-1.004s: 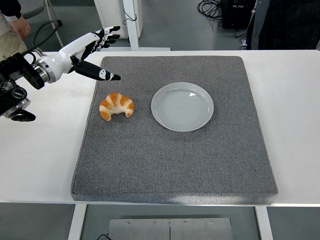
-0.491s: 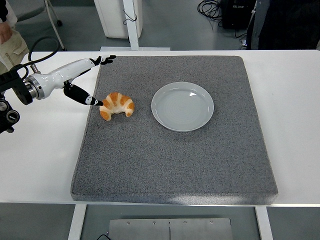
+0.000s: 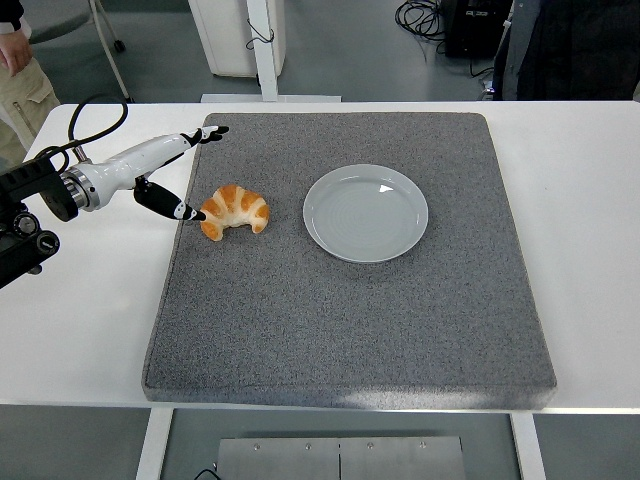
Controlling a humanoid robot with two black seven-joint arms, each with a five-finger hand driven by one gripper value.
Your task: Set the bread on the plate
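Bread: a golden croissant (image 3: pixel 233 210) lies on the left part of the grey foam mat (image 3: pixel 350 330), curved ends pointing toward the near edge
Plate: a pale grey round plate (image 3: pixel 365 213) sits on the mat just right of the croissant, apart from it and holding nothing
Left robot hand: the left robot hand (image 3: pixel 180 172) reaches in from the left edge over the mat's left border, white-shelled with black fingertips
Hand state: spread open, gripping nothing; the thumb's tip (image 3: pixel 190 214) is at the croissant's left end, while the other fingers (image 3: pixel 209 133) point up the mat, well above the bread
Contact: whether the thumb touches the pastry cannot be told
Mat: it rests on the white tabletop (image 3: pixel 580 200) and covers most of its middle
Person: a hand and beige trousers (image 3: pixel 22 85) show at the top left corner
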